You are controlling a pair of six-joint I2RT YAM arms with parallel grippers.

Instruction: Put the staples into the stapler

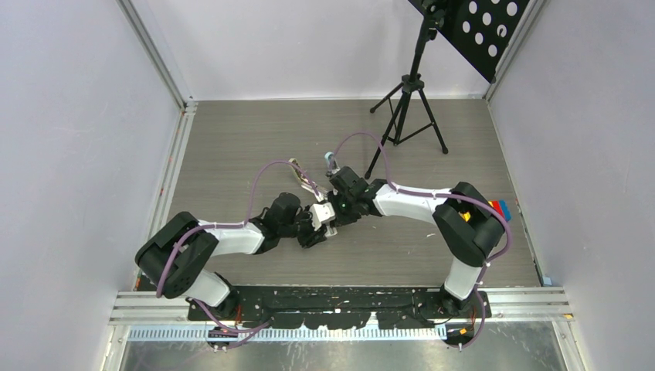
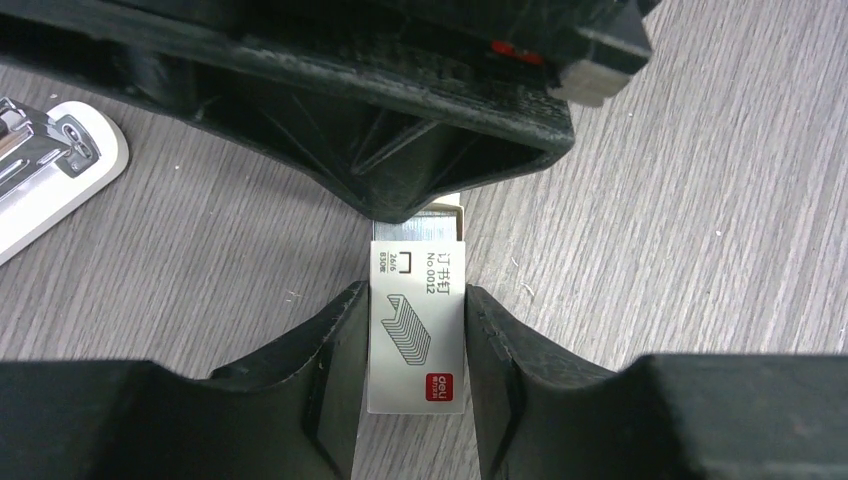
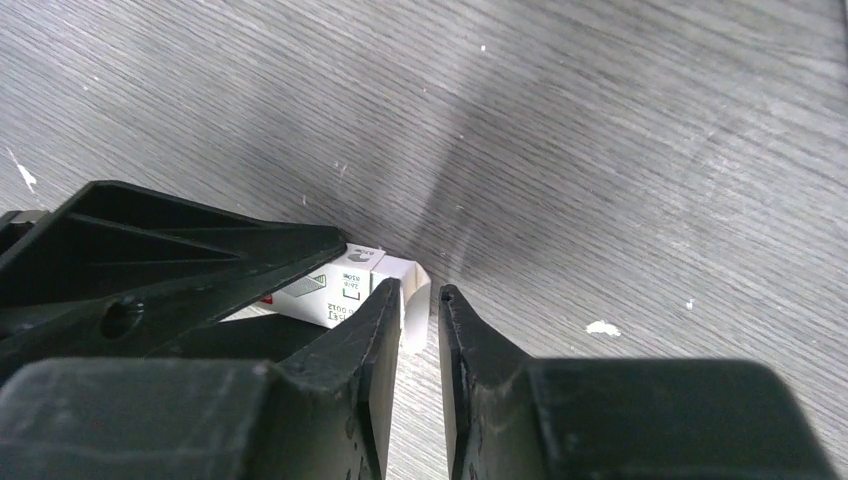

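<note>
One staple box (image 2: 418, 350), clamped sidewise by the left gripper (image 2: 415, 292), points lengthwise into the right gripper (image 3: 420, 290), its jaws barely parted.

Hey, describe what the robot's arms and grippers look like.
Both the left arm and right arm have white links between bulky black joints, with lilac cables looping alongside. The right arm partly hides a red, blue and yellow object. The left gripper and right gripper have matte black, wedge-shaped fingers.

Staples box (image 2: 417, 330) pinched in left end effector (image 2: 415, 305), right end effector (image 2: 410, 190) over its far end, stapler (image 2: 50, 175) at left
</note>
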